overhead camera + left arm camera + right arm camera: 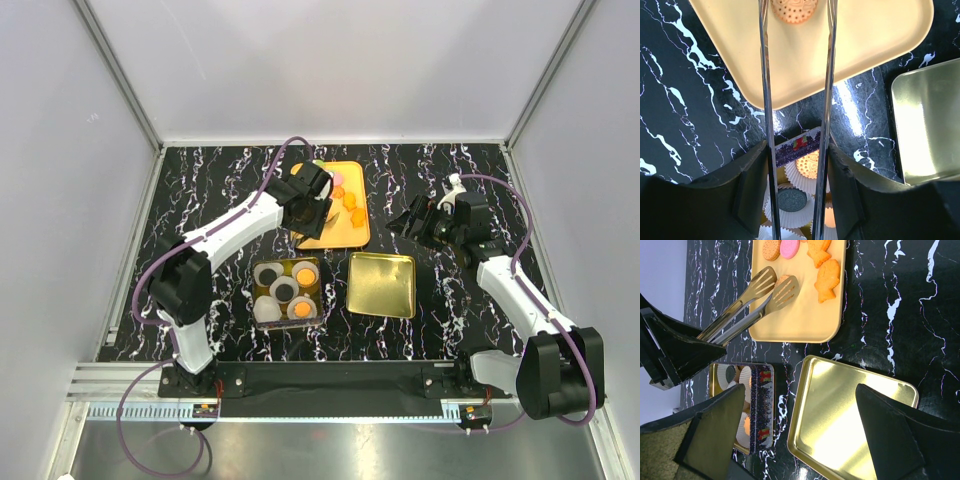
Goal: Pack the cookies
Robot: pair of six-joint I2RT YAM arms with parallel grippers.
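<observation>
My left gripper [305, 205] [796, 155] is shut on a pair of metal tongs [765, 95] [747, 310], whose long arms run between its fingers. The tong heads reach over the orange tray [335, 235] [865, 40] [800, 320] and stand on either side of a round tan cookie [794, 10]. More cookies lie on the tray: a round brown one [771, 249], a pink one [789, 247] and orange fish-shaped ones [829, 280]. The tin [288, 290] [761, 410] holds white paper cups, some with cookies [791, 199] in them. My right gripper [412, 222] [800, 390] hangs open and empty above the gold lid.
The gold lid [382, 284] [925, 130] [850, 425] lies upside down to the right of the tin. Grey walls close in the black marbled table [200, 190] on three sides.
</observation>
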